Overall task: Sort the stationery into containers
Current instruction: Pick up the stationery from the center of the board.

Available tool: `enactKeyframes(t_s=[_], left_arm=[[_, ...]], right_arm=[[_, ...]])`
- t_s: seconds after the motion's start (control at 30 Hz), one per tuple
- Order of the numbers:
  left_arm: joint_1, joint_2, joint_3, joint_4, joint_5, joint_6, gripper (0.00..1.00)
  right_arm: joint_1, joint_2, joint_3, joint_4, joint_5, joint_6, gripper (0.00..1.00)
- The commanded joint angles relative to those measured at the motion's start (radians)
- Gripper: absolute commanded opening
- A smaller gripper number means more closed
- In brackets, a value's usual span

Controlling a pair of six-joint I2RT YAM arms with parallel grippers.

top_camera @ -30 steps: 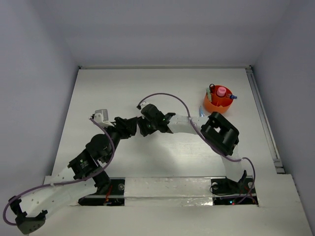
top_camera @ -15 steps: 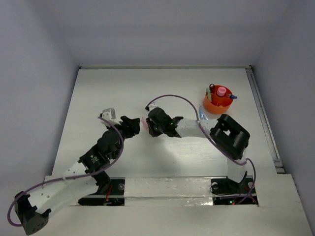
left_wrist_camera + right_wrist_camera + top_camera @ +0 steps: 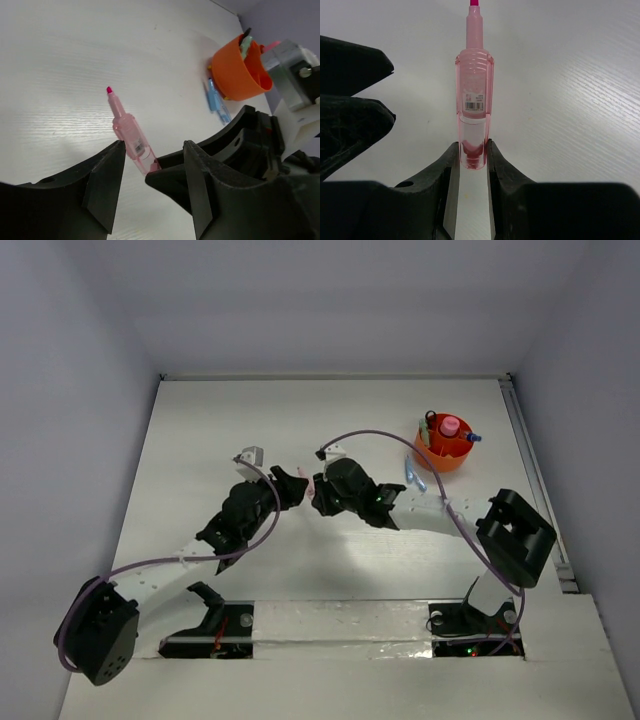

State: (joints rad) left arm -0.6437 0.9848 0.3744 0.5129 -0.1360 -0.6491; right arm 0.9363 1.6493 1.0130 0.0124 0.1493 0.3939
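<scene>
Now right jaws tight on the pink pen [image 3: 473,95], left jaws apart, empty, just beside.

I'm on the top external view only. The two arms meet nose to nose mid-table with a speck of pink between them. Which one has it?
Observer: The right wrist view shows the right gripper with its jaws shut on the rear end of a pink marker.
Operator: And the left?
Observer: In the left wrist view, the left gripper has its jaws open, one on either side of that end. They appear not to touch the marker.
Operator: Is it capped?
Observer: No. Its magenta tip is bare and points away from the right jaws.
</scene>
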Motion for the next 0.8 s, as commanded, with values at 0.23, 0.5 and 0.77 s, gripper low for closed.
enactKeyframes(t_s=[0.23, 0.5, 0.77], left_arm=[[0.003, 0.063, 0.021, 0.156, 0.021, 0.020, 0.39], [0.003, 0.097, 0.031, 0.131, -0.007, 0.017, 0.38], [0.003, 0.146, 0.021, 0.237, 0.032, 0.012, 0.38]], right_arm=[[-0.001, -0.083, -0.043, 0.072, -0.051, 0.019, 0.08], [-0.001, -0.140, -0.059, 0.074, -0.068, 0.022, 0.08], [-0.001, -0.137, -0.065, 0.072, -0.113, 0.026, 0.08]])
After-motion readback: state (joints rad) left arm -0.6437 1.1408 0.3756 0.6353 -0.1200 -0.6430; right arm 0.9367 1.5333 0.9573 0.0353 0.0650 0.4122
